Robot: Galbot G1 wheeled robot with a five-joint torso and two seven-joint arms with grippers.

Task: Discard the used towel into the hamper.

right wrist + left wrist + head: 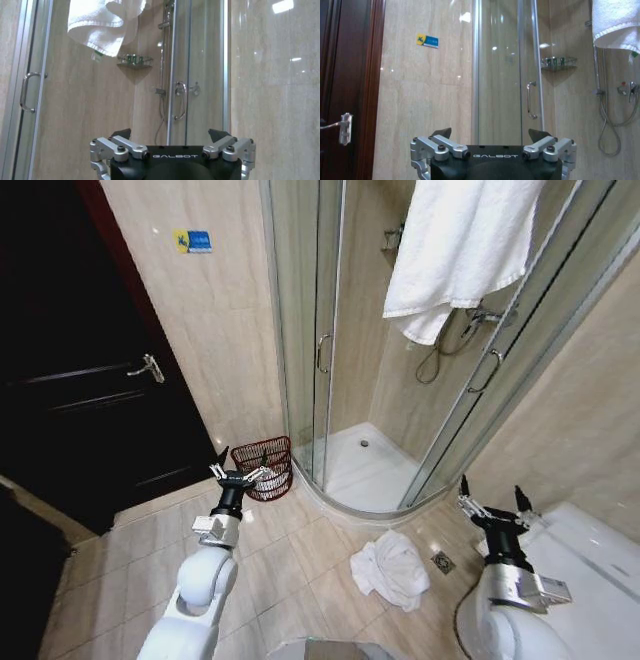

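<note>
**Inspector:** State where the task's things lay.

**Robot:** The used towel (392, 568) hung over the top of the shower. It was nearer my right side. The hamper (264, 467) stood upright on the floor against the wall, beside the shower's glass door (325, 350). Towel and hamper were apart, so nothing was discarded yet.

**Inspector:** And your pincers?

**Robot:** My left pincer (240, 472) was raised with fingers spread, empty, right in front of the hamper in the head view. My right pincer (494, 508) was likewise spread and empty, held up past the towel on the floor. Both pointed outward, not down.

**Inspector:** Any other cloth present?

**Robot:** A second white towel (455, 250) lay crumpled on the floor tiles, just outside the curved sill of the shower enclosure. I judged it was not the one to discard.

**Inspector:** Assessment?

**Robot:** I judged the right arm the better placed for the pick-up.
</note>
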